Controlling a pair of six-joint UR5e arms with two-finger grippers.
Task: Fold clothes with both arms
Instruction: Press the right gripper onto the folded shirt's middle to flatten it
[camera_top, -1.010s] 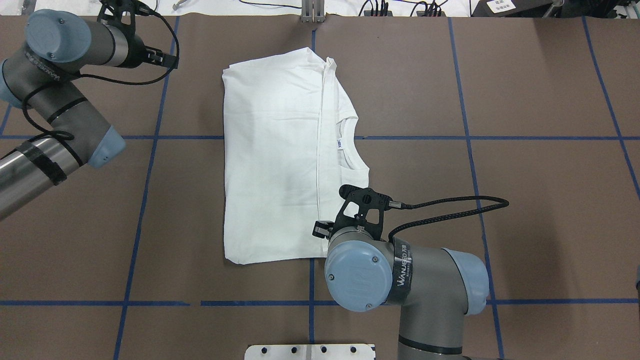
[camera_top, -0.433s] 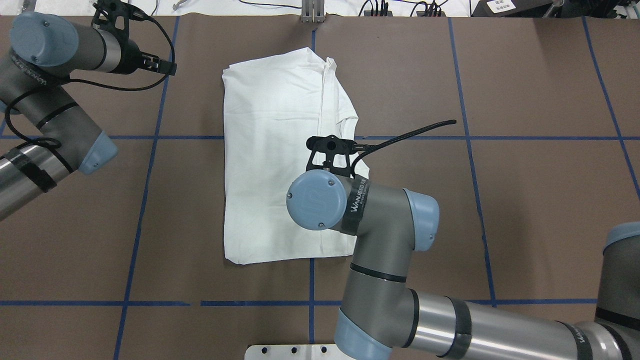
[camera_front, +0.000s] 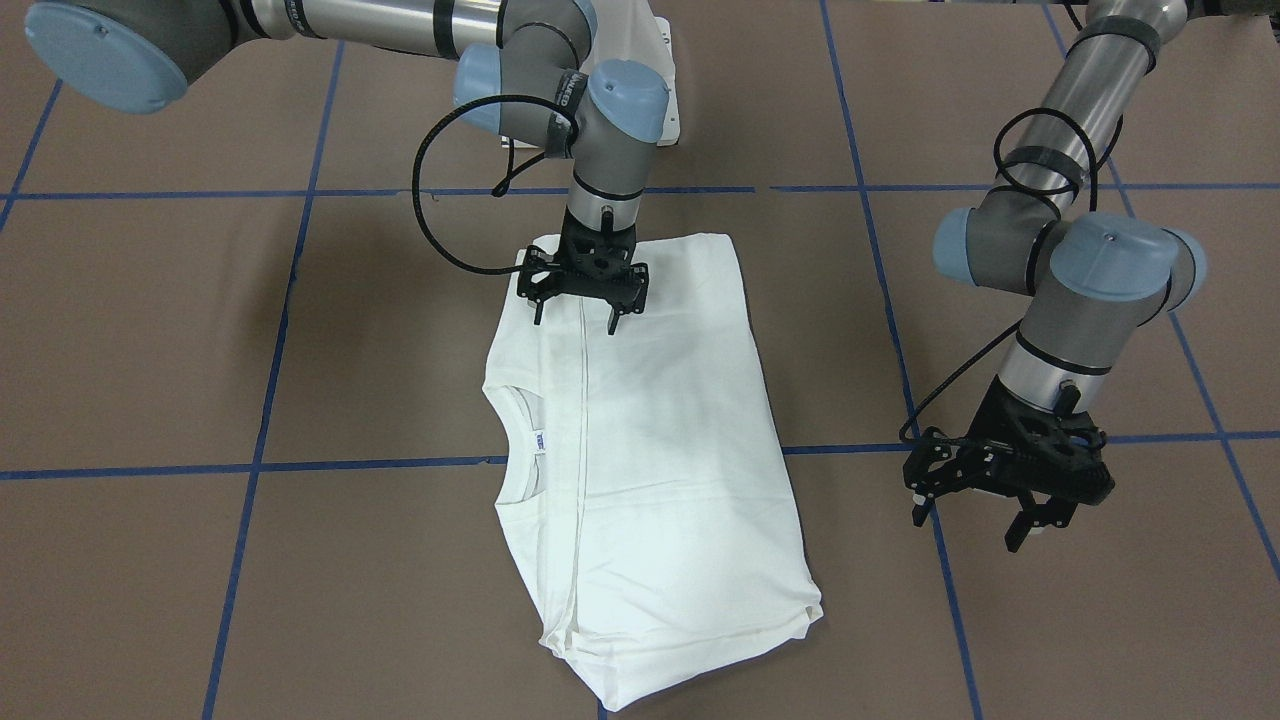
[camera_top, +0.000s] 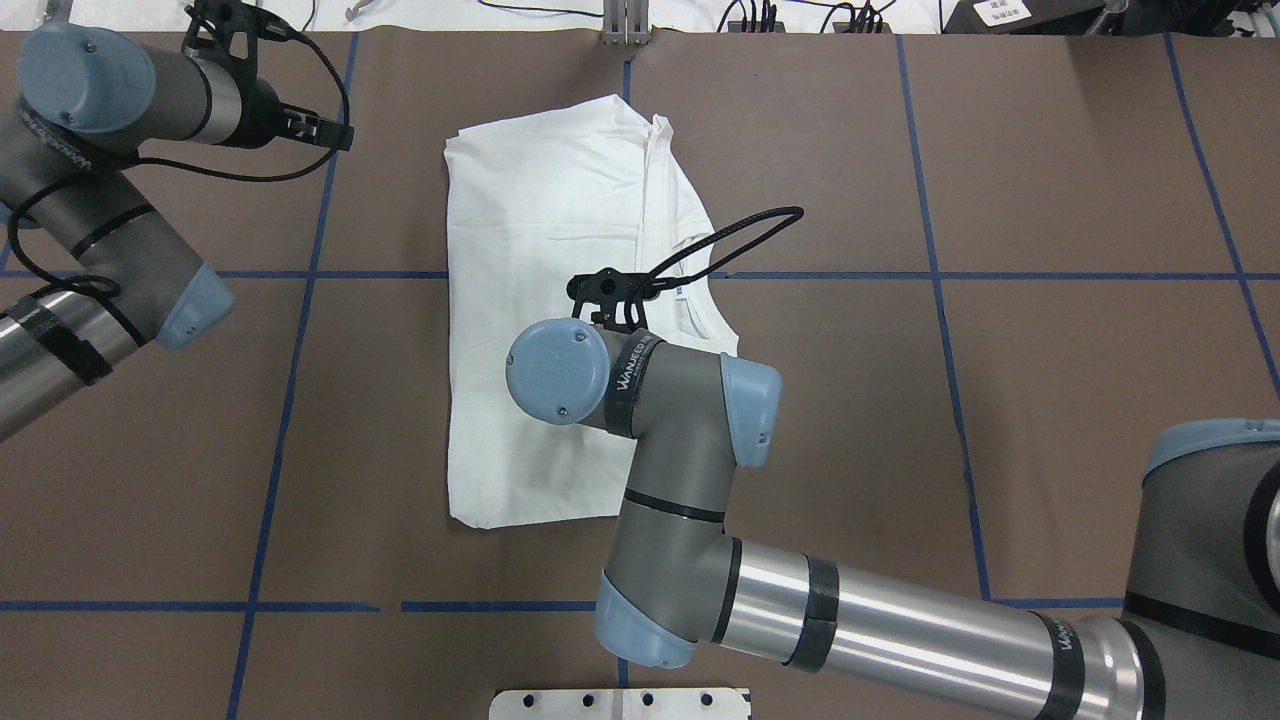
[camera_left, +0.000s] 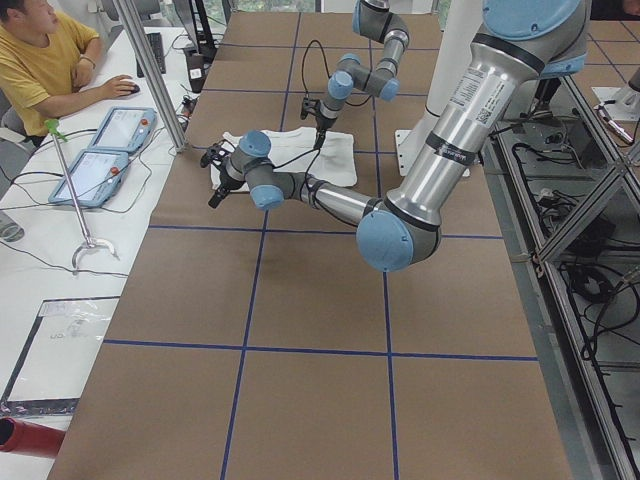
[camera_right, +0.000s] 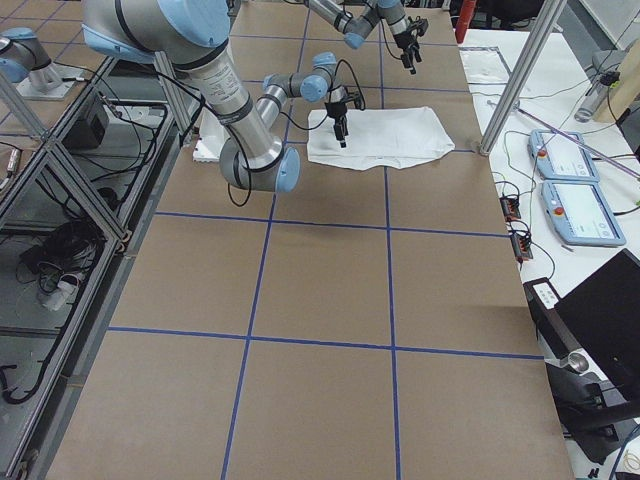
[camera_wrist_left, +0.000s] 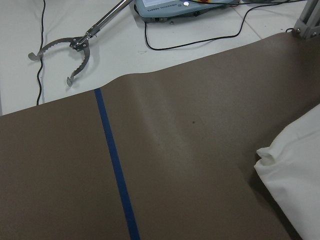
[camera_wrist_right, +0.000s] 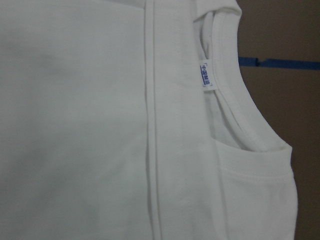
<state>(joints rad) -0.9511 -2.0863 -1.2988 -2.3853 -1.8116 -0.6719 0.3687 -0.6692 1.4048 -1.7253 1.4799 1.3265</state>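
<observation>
The white T-shirt lies folded lengthwise into a long rectangle on the brown table, collar and neck tag facing up; printed text shows on the tag. It also shows in the overhead view. My right gripper is open and empty, pointing down just over the shirt's half nearest the robot base. In the overhead view the right arm's wrist hides it. My left gripper is open and empty, off the shirt's side above bare table. The left wrist view shows one shirt corner.
Blue tape lines grid the brown table cover. The white pedestal base sits at the near edge. Beyond the far edge are cables, a metal reacher tool and teach pendants. A seated person is at the side bench.
My right arm has swung from the shirt's near right corner to over the shirt's middle, gripper now fully open. My left arm has shifted slightly left and stays off the shirt.
</observation>
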